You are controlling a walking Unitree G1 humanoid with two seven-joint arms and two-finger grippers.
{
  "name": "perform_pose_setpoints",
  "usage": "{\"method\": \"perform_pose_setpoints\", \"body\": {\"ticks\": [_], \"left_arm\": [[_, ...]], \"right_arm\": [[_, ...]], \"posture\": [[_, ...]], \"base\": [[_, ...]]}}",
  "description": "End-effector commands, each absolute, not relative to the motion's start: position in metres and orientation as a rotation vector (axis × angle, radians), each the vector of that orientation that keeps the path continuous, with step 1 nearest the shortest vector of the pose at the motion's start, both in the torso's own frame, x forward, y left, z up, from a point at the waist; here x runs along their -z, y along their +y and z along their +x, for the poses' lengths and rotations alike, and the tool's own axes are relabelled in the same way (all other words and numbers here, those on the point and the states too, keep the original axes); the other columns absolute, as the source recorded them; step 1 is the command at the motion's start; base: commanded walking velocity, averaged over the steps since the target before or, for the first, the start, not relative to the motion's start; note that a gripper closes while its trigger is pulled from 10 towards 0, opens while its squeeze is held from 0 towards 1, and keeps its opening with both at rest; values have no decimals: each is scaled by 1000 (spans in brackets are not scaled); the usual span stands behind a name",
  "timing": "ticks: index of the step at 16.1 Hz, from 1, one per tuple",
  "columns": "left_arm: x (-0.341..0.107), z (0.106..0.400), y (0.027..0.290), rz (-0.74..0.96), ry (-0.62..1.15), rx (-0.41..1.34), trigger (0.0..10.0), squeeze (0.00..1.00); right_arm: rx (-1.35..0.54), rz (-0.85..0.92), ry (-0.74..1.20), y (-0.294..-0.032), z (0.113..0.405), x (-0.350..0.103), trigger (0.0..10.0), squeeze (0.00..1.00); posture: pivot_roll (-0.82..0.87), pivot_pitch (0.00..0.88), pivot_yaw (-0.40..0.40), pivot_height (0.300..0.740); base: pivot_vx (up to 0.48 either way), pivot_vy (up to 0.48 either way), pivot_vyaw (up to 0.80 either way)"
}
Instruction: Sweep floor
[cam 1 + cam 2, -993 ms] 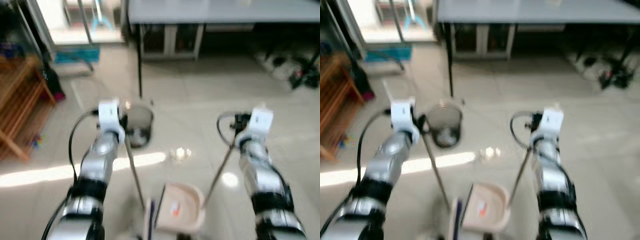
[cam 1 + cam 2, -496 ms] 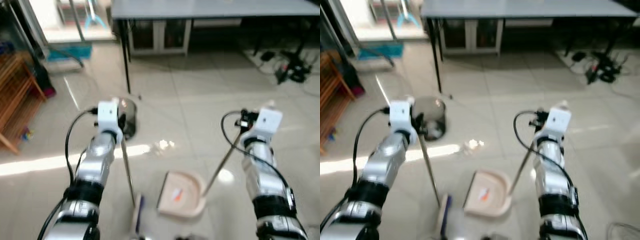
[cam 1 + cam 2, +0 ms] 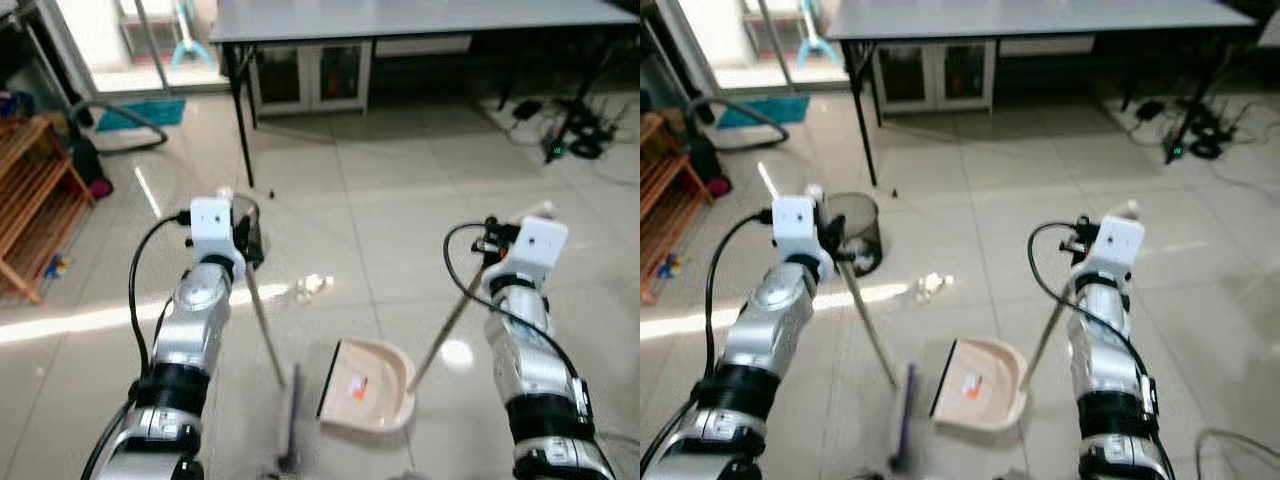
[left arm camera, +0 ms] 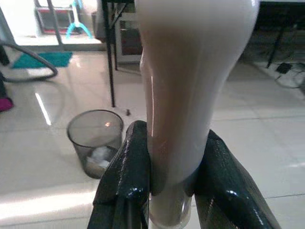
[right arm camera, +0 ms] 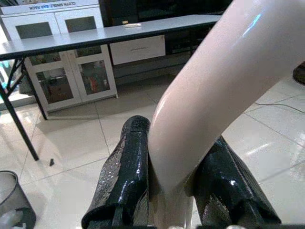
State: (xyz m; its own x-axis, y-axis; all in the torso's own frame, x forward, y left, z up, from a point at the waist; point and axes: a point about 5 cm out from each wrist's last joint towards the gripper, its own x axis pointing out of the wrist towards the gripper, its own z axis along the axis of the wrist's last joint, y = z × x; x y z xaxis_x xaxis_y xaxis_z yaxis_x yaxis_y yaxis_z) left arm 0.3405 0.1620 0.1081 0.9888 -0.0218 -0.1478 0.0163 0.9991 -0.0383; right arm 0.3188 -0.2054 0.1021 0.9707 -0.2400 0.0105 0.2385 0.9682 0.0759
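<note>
gleaming pale tiles [image 3: 400, 200] are reflecting a bright band of light, glossy and smooth with thin grout lines. left gripper [image 4: 174, 191] is clamping its two black, shiny, ribbed fingers [image 4: 126, 176] on the smooth cream plastic grip of the broom [image 3: 270, 350]; below that grip a thin metal pole is slanting down and away from the gripper to a narrow, blurred brush head standing on the tiles. right gripper [image 5: 174, 191] is clenching the same way, fingers [image 5: 124, 181] pressed on either side of the curved, glossy cream handle of the dustpan [image 3: 375, 385]; its thin pole is running down and inward to a shallow, rounded pink-beige pan lying flat on the floor, between the two grippers and below them, with a small orange-and-white label stuck inside. brush head is standing just beside the pan's straight open edge, on the left gripper's side. a crumpled white paper wad [image 3: 313, 286] is lying on the tiles between the grippers, nearer the left one, beyond the pan. just past the left gripper a round dark mesh bin [image 3: 855, 230] is standing with white scraps at its bottom. farther ahead a grey table [image 3: 420, 18] on thin black legs is standing over white glass-door cabinets [image 3: 310, 75]. slatted wooden shelves [image 3: 35, 210] are standing well out to the left gripper's outer side, and tangled cables [image 3: 570, 130] are lying far beyond the right one.
</note>
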Motion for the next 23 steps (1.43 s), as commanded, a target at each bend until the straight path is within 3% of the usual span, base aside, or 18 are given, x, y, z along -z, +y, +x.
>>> {"method": "perform_pose_setpoints", "body": {"ticks": [1,23], "left_arm": [[-114,342,173,-17,138,-24,10000,0],[-113,342,175,-12,176,-56,10000,0]], "right_arm": [[223,85,-60,-200,323,-113,10000,0],[182,93,-33,-191,329,-109,10000,0]], "posture": [[21,23,46,740],[31,36,28,740]], "base": [[0,0,0],[0,0,0]]}}
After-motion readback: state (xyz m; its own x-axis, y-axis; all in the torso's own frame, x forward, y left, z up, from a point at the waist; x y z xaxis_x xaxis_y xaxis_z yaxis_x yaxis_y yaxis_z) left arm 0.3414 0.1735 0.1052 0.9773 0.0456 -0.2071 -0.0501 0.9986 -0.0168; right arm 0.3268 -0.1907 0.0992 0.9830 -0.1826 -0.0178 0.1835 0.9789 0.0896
